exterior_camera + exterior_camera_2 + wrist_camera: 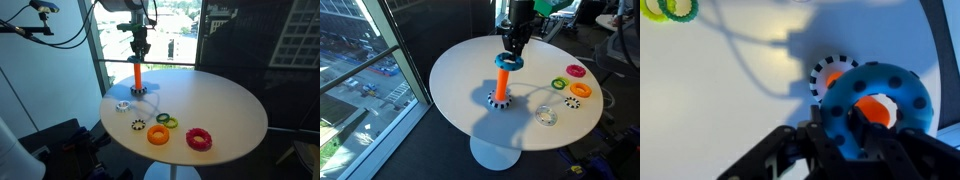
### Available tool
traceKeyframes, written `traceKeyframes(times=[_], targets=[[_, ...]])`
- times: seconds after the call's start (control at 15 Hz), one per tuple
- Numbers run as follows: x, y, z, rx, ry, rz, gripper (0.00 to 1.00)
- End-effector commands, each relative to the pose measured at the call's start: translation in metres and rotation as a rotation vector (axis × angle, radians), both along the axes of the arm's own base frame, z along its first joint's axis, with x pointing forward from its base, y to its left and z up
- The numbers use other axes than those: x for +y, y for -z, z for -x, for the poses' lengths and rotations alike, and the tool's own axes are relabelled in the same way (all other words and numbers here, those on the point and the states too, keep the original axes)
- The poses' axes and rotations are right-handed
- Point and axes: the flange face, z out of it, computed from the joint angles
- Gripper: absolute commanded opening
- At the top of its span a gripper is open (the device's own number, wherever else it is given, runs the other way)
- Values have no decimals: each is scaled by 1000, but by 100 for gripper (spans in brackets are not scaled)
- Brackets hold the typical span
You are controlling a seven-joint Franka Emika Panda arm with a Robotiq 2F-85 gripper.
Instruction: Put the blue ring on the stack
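Gripper (855, 135) clamped on the near rim of the blue ring (902, 85), holding it flat at the top of the stack (502, 82). Hole centred on the orange tip, glimpsed through it in the wrist view, presumably for a straight drop down the peg. Grip at one edge only, leaving the hole free. Possibly just threaded, possibly just above; too small to settle in both exterior views. Contact itself a dark blur. Checkered base ring (823, 68) half covered.

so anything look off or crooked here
Nothing stands out: the claw holds the blue ring level at the top of the stack, and the other rings lie flat on the table.
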Motion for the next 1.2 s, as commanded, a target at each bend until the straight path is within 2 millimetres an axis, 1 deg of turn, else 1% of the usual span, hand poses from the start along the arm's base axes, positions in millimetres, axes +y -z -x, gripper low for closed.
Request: traceKeyframes(times=[0.0,0.6,0.67,0.73,0.8,0.93,1.07,1.13], targets=[[3,-2,-7,-12,-10,11,11],[4,4,-7,-6,-13,25,11],[3,4,-7,-7,-11,27,16],[3,4,-6,-8,-12,30,55],[3,4,-6,-12,-11,33,59],[3,3,-6,-15,-12,36,73],[4,3,-5,-16,-13,35,90],[4,3,-5,-16,-14,35,97]])
